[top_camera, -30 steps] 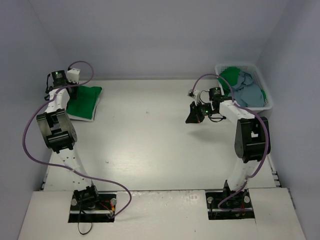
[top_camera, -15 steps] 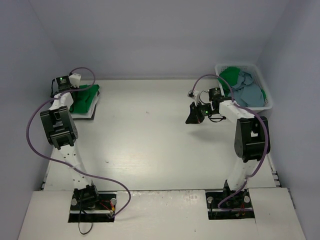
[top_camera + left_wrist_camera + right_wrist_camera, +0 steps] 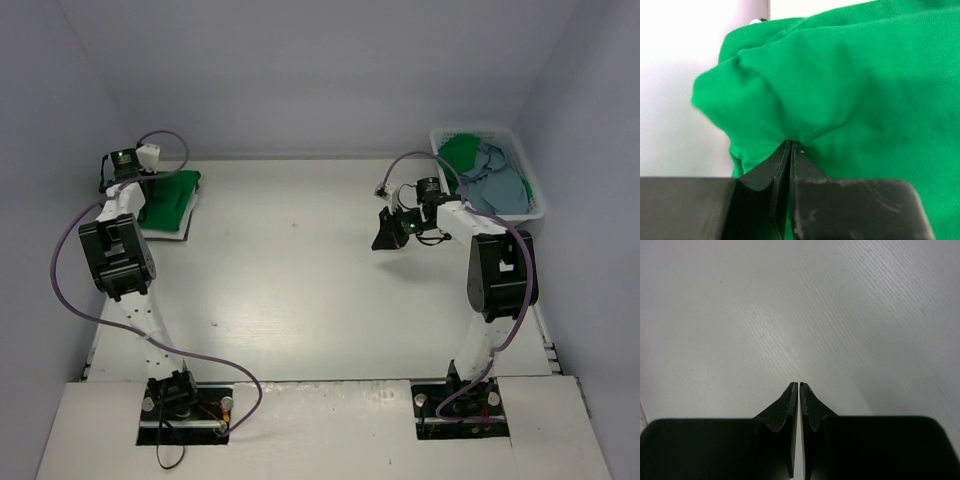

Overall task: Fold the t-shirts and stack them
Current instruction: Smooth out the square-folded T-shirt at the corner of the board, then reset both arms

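White table [image 3: 300, 290], L fingers [image 3: 774, 172] pinching green t-shirt [image 3: 865, 75], R fingers [image 3: 787, 407] clenched empty, basket [image 3: 480, 131] tees [image 3: 497, 186] heaped, count unclear.

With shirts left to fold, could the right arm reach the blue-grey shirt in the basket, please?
Probably yes: the blue-grey shirt lies uncovered in the open basket, near the right arm's shut, empty fingers.
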### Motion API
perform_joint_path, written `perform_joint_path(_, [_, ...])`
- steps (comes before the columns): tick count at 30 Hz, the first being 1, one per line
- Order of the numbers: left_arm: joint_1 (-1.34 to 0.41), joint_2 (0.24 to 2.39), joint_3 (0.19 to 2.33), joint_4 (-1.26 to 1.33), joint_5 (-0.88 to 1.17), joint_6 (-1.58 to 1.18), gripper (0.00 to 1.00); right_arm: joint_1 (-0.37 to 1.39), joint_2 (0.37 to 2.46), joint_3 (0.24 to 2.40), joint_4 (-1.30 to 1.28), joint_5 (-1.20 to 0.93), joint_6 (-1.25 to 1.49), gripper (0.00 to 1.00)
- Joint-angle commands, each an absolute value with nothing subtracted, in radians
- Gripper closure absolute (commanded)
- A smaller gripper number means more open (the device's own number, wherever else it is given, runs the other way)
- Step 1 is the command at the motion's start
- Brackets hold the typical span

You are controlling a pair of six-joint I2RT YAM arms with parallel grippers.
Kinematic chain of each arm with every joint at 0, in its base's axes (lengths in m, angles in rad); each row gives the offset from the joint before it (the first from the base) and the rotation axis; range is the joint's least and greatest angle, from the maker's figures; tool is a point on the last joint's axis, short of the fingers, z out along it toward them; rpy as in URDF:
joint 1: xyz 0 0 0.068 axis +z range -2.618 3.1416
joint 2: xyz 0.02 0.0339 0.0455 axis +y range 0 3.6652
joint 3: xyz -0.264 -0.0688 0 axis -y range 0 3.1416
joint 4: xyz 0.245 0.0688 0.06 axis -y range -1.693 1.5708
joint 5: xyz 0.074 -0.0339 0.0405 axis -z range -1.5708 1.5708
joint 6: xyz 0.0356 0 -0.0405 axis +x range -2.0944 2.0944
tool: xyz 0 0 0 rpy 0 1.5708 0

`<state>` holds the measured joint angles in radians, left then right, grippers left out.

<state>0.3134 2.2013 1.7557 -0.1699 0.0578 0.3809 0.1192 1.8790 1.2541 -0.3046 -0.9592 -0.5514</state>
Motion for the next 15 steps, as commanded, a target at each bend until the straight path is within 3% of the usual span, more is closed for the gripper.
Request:
perform_joint_path(1, [0.285,2.062,1.845,-0.271,0.095,0.331,1.00,0.114,1.824,1.296,-0.318,-0.948,-0.552,0.97])
perform_joint_path(3, [0.270,2.016,1.894,-0.331,0.109,0.312,0.92,0.112,1.807,1.298,-0.318,-0.931,-0.558,0.89])
perform_joint_path(4, [0.264,1.982,1.908,-0.368,0.113,0.302,0.76,0.112,1.795,1.299,-0.319,-0.917,-0.560,0.86])
perform_joint_path(5, [0.259,1.962,1.917,-0.383,0.118,0.292,0.70,0.112,1.790,1.301,-0.319,-0.910,-0.563,0.83])
perform_joint_path(8, [0.235,1.875,1.914,-0.423,0.140,0.259,0.57,0.109,1.772,1.302,-0.322,-0.879,-0.563,0.70])
perform_joint_path(9, [0.230,1.852,1.893,-0.434,0.141,0.249,0.56,0.106,1.760,1.295,-0.322,-0.867,-0.561,0.66])
perform_joint_path(15, [0.221,1.578,1.676,-0.498,0.308,0.167,0.55,0.051,1.672,1.215,-0.337,-0.764,-0.558,0.65])
